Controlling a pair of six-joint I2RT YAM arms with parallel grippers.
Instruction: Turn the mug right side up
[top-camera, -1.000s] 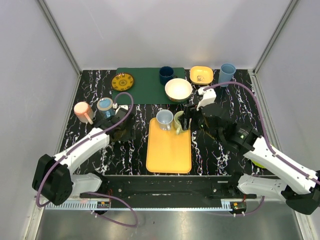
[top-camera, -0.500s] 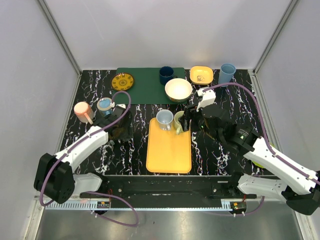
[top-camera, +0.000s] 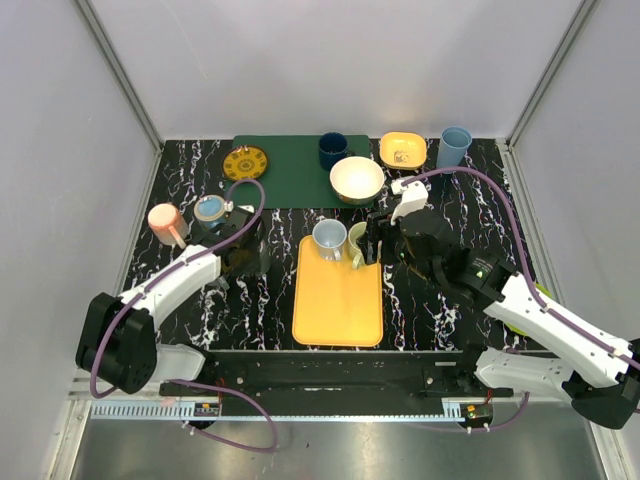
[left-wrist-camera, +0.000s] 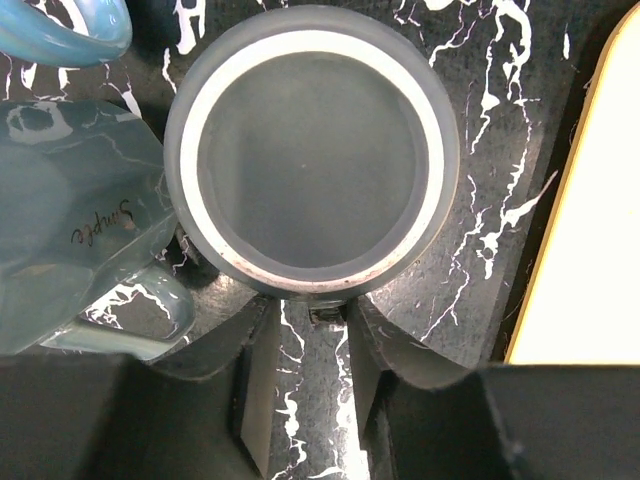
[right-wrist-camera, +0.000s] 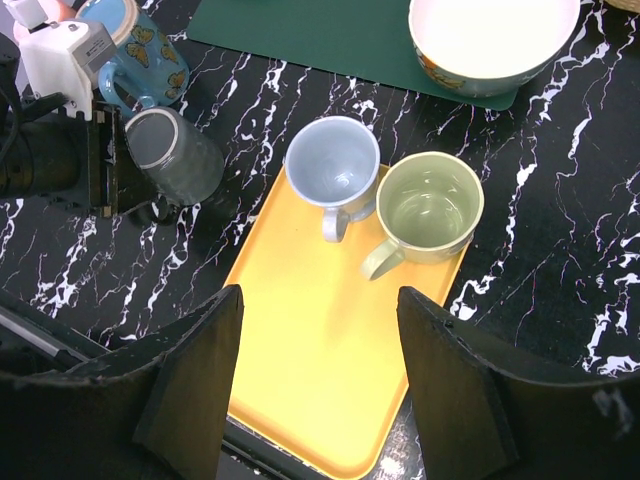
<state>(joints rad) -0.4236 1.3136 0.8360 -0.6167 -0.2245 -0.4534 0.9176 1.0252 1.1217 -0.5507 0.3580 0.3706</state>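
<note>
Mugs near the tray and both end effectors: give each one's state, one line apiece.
grey mug: upside down, base up.
pale blue mug: upright on yellow tray.
green mug: upright on tray.
left end effector: straddling grey mug's handle.
right end effector: open, empty.

— What colours do I have ahead of me?
— I see a dark grey mug (left-wrist-camera: 312, 165) with a white ring on it.
— And around it?
— A black table (top-camera: 260, 310) veined with white, a yellow tray (top-camera: 338, 300) on the right, and a blue butterfly mug (right-wrist-camera: 140, 55) far-left.
</note>
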